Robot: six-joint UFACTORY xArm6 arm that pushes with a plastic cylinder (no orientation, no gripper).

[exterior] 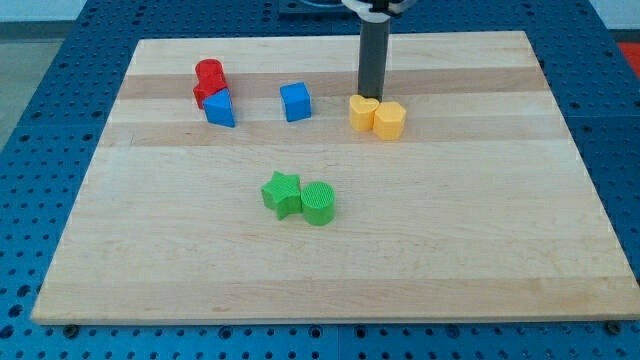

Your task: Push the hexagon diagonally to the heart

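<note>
Behind the touching yellow heart block (363,112) and yellow hexagon block (389,120), my tip (372,96) on wooden desk (450,230), no fingers fitted, rod's top cut off.

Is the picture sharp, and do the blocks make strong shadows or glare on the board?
Camera view: sharp overall, lighting even; the wooden board shows no glare; the yellow blocks and my tip, just behind them, cast only small soft shadows.

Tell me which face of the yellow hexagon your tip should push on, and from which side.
My tip cannot grip, only push. The yellow hexagon already touches the yellow heart on its left. I would press the hexagon's lower-right face, coming from the view's bottom right, probably driving it diagonally up-left into the heart.
</note>
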